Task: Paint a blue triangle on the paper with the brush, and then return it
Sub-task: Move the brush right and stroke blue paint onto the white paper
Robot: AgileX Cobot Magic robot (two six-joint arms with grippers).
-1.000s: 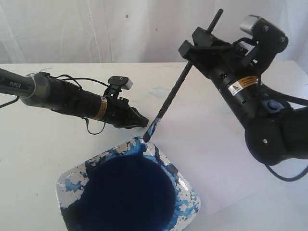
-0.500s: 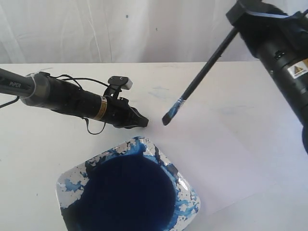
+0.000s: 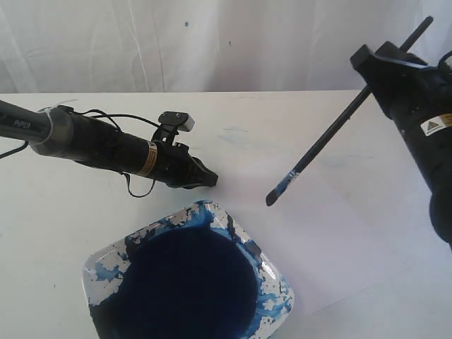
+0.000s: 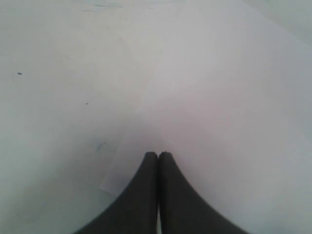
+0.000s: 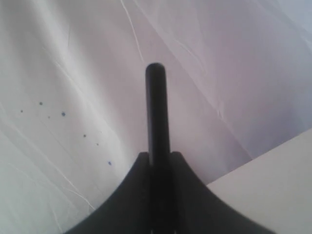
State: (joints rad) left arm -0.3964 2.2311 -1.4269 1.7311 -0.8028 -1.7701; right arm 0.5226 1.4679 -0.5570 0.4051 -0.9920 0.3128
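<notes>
My right gripper (image 3: pixel 378 63) is shut on the black handle of the brush (image 3: pixel 325 141) high at the right. The brush slants down to the left, and its blue-wet bristles hang just above the white paper (image 3: pixel 332 233). In the right wrist view the handle (image 5: pixel 156 102) sticks up between the closed fingers of that gripper (image 5: pixel 158 156). My left gripper (image 3: pixel 210 181) lies low on the table, shut and empty, beside the dish. Seen from the left wrist, its tips (image 4: pixel 158 155) sit near a corner of the paper (image 4: pixel 219 97). The blue triangle is not yet started; the sheet looks bare.
A white square dish (image 3: pixel 277 277) full of dark blue paint stands at the front, left of the paper. The left arm stretches across the table behind it. A white curtain hangs along the back. Faint blue smudges mark the table (image 3: pixel 233 134).
The right gripper has lifted the brush off the dish's far rim and carried it up and to the right, over the paper. The left arm has not moved.
</notes>
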